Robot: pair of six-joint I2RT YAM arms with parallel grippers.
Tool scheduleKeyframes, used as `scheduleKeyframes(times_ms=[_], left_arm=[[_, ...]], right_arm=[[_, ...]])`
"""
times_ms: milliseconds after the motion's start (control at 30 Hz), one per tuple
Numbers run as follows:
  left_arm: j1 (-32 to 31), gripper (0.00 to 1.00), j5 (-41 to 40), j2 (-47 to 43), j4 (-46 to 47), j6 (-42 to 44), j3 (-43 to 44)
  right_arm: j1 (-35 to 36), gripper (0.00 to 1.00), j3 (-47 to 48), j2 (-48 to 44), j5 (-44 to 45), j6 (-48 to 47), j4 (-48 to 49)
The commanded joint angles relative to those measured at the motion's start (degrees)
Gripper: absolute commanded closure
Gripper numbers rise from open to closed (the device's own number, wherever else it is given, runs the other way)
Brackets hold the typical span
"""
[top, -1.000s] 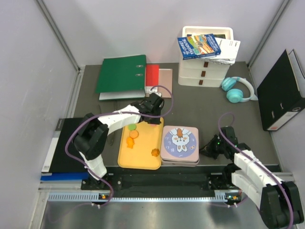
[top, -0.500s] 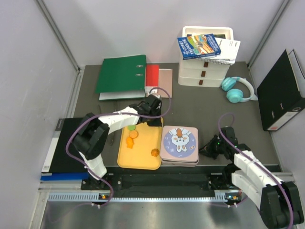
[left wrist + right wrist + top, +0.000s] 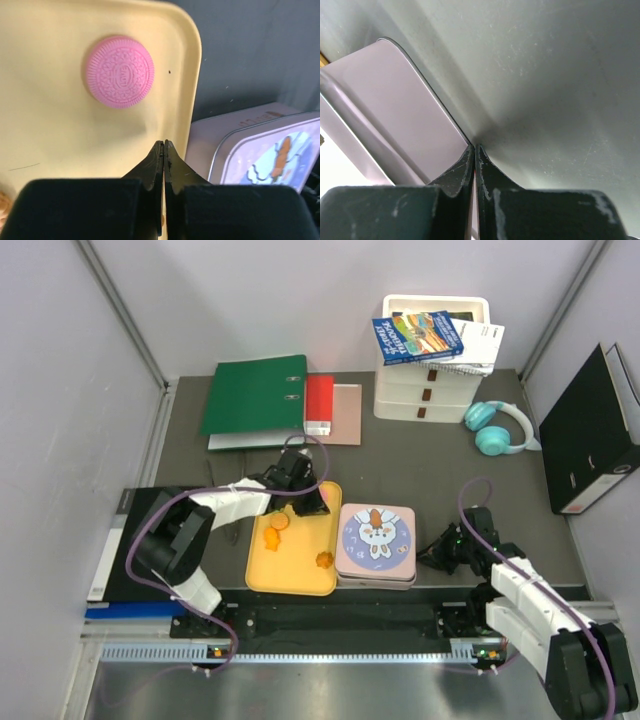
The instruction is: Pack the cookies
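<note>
A pink round cookie (image 3: 120, 71) lies on the yellow tray (image 3: 60, 135) near its far right corner. My left gripper (image 3: 164, 143) hovers just short of it, shut, with nothing between the fingers. From above, the left gripper (image 3: 308, 502) hangs over that tray corner and partly hides the pink cookie. Three orange cookies (image 3: 281, 522) (image 3: 270, 538) (image 3: 325, 560) lie on the tray (image 3: 300, 580). The lilac tin with a rabbit lid (image 3: 378, 540) sits closed to the tray's right. My right gripper (image 3: 433, 554) rests shut on the table, its tips (image 3: 474, 147) by the tin's side (image 3: 395, 110).
At the back lie a green binder (image 3: 255, 395) and a red folder (image 3: 319, 400). A white drawer unit (image 3: 432, 370) carries books, with teal headphones (image 3: 497, 427) beside it. A black binder (image 3: 590, 430) leans at the right, and a black pad (image 3: 135, 540) lies at the left.
The left arm has drawn back and to the left, from the tray's far edge to over its corner, and its jaws have closed. The right arm has not moved.
</note>
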Motion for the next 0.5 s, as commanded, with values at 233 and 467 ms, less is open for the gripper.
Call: scheduleKeyframes(times_ms=[233,467], left_arm=[[2.75,1.0,12.21,-2.29,16.97,-7.98,-4.23],[2.75,1.0,14.77,-0.61,17.33,-8.16,-4.49]], right_arm=[[-0.19,1.0,-0.45,-0.75,-0.66,0.33,0.24],[-0.19,1.0,-0.01,-0.23,-0.49,-0.02,0.16]])
